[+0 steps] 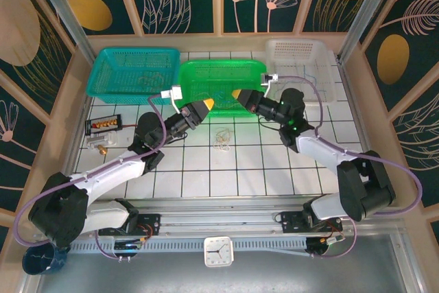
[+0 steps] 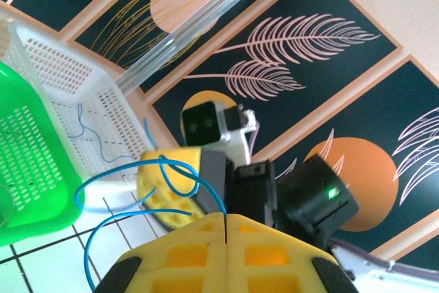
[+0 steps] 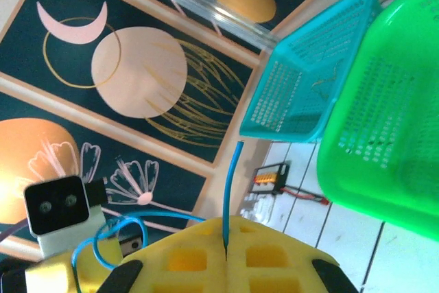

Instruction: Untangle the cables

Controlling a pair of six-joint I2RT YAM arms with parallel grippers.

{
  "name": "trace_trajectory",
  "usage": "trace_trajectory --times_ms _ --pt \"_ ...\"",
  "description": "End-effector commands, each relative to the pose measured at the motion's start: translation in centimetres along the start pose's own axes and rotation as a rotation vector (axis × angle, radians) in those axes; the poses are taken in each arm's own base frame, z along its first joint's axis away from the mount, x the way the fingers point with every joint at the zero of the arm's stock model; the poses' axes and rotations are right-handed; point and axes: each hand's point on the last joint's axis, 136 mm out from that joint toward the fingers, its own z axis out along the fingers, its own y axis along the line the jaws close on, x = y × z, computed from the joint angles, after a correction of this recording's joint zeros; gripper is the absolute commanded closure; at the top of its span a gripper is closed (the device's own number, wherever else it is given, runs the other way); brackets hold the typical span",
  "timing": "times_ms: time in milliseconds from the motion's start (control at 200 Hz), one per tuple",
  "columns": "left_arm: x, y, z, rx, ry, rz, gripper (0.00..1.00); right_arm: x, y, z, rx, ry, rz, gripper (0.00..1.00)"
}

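The left claw [image 1: 206, 106] and right claw [image 1: 236, 94] faced each other, tips near, above the white tiled counter [image 1: 206, 169], in front of the green perforated plastic basket [image 1: 221, 64]. Both were pressed together, each pinching the thin blue looping wire [image 3: 230, 190]. A pale squiggly clump of thin cables [image 1: 223, 138] lay on the counter below them.

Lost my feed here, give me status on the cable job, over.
Left gripper shut on blue cable. Right gripper shut on it too, tips near each other. Pale cable clump lies on table below. No obstruction seen.
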Motion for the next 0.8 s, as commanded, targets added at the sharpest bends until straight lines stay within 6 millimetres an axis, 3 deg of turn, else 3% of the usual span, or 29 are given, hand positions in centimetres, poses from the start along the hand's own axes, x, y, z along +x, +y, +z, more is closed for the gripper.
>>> trace_trajectory --times_ms 0,120,315,540,796 --pt "0.6 0.2 -0.6 0.014 -0.007 0.057 1.0 -3.3 1.6 -0.8 0.035 -0.064 -0.127 1.0" --pt "2.2 2.0 -1.5 -0.027 0.028 0.089 1.0 -5.8 2.8 -1.3 0.084 -0.103 -0.212 1.0" --pt "4.7 4.7 -2.6 -0.085 0.091 0.132 1.0 -8.6 6.3 -1.8 0.075 -0.152 -0.317 1.0" --pt "7.3 8.3 -3.6 -0.175 0.16 0.147 1.0 -10.1 10.3 -2.7 0.02 -0.194 -0.39 1.0" --pt "8.2 10.1 -4.0 -0.227 0.181 0.164 1.0 -11.0 14.4 -4.3 -0.03 -0.24 -0.454 1.0"
